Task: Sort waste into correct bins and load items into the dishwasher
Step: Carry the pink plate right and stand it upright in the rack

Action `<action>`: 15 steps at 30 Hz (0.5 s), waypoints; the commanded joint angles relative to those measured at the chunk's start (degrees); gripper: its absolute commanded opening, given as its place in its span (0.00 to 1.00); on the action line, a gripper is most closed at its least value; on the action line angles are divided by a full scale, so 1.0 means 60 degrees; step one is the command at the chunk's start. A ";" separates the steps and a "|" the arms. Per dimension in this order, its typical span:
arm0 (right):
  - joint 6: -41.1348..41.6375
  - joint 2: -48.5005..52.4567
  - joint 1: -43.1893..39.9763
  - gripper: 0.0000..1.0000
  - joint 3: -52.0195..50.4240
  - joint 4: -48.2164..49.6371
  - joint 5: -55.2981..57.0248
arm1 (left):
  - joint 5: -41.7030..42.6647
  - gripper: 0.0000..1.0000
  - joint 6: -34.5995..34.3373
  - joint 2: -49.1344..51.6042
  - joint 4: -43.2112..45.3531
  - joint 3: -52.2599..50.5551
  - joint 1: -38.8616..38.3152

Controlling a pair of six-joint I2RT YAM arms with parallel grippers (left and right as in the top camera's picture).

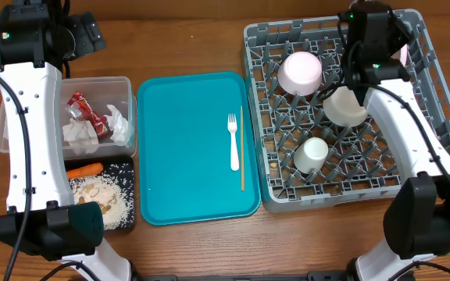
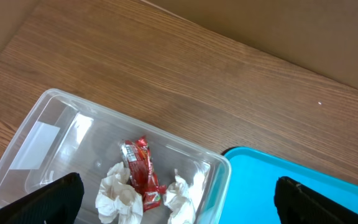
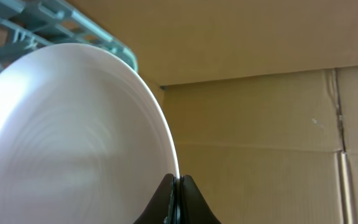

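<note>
My right gripper [image 3: 178, 182] is shut on the rim of the white plate [image 3: 73, 124], which stands on edge at the far right corner of the grey dishwasher rack [image 1: 283, 191]. Overhead, only a sliver of the plate [image 1: 405, 53] shows beside the right arm. In the rack sit a pink bowl, a white bowl [image 1: 299, 72] [image 1: 344, 106] and a small cup [image 1: 312, 154]. My left gripper [image 2: 179, 208] hangs open above the clear tub [image 2: 135, 127], which holds the red wrapper [image 2: 143, 171] and crumpled napkins [image 2: 120, 199]. The black tray [image 1: 130, 168] holds the carrot [image 1: 84, 168] and crumbs [image 1: 104, 195].
A flat teal tray [image 1: 186, 148] lies between the bins and the rack, with a white fork [image 1: 233, 140] and a thin wooden stick [image 1: 241, 148] on its right side. Cardboard walls [image 3: 260, 93] stand behind the rack. Both arm bases sit at the table's front edge.
</note>
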 commanded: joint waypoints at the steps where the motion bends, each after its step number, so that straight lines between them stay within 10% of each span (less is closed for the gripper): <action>1: 0.0131 -0.0004 -0.0120 0.04 -0.0444 0.0058 -0.0120 | 0.0076 1.00 -0.0095 -0.0146 0.0007 0.0229 -0.0004; 8: 0.0703 -0.0007 -0.0138 0.04 -0.0903 0.0211 -0.0251 | 0.0076 1.00 -0.0091 -0.0146 0.0007 0.0229 -0.0004; 14: 0.0831 -0.0007 -0.0051 0.49 -0.0903 0.0284 -0.0211 | 0.0076 1.00 -0.0091 -0.0146 0.0007 0.0229 -0.0004; 15: 0.0827 -0.0011 -0.0022 0.74 -0.0903 0.0339 -0.0120 | 0.0076 1.00 -0.0091 -0.0146 0.0007 0.0229 -0.0004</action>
